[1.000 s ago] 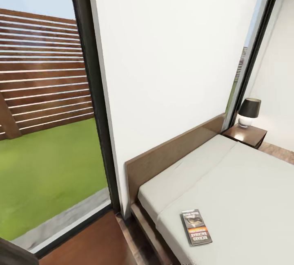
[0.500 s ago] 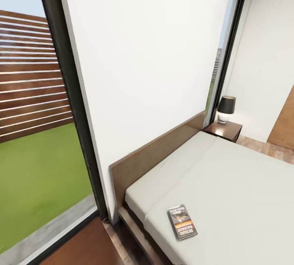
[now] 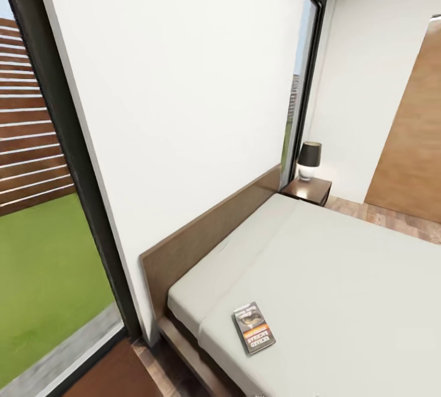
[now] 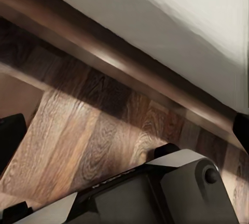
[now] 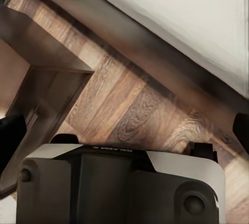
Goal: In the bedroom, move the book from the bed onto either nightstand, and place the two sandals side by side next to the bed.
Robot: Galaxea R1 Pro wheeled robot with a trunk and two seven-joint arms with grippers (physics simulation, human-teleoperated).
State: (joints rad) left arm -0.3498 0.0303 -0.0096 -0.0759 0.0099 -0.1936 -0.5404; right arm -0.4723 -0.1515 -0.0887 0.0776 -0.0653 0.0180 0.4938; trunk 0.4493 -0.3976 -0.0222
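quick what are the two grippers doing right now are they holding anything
Left gripper: open, holding nothing.
Right gripper: open, holding nothing.

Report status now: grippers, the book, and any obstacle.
Grippers: state cannot be told, nothing seen held. Book flat on the bed, near its close corner by the headboard. Nightstand with lamp at the far side. No obstacle seen on the mattress.

The bed [image 3: 343, 274] is running off the head view's right and lower edges. The book [image 3: 253, 328] is showing cover lettering too blurred to read.
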